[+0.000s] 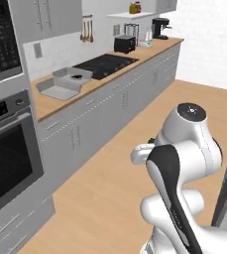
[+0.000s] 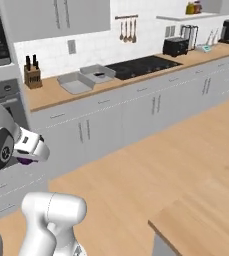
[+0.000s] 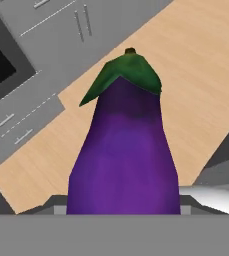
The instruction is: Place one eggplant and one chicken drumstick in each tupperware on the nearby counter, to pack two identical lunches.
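Jaws of the gripper (image 3: 123, 212) are clamping the eggplant (image 3: 123, 155), which is filling the middle of the hand view: its purple body is rising from between the finger tips, and its green cap is pointing away from the hand, over the wooden floor (image 3: 196, 65) and toward grey cabinet fronts (image 3: 61, 30). In the right base view a sliver of purple is peeking out under the white hand at the left edge, in front of the lower cabinets and well short of the counter (image 2: 51, 92).

On that counter, the two tupperware containers are sitting side by side, just left of the black cooktop (image 2: 141, 65). The right-hand tupperware (image 2: 98, 73) is holding a small dark item that is too small to identify. The left-hand tupperware (image 2: 76, 82) is lying touching it or nearly so. A knife block (image 2: 32, 75) is standing further left, against the wall.
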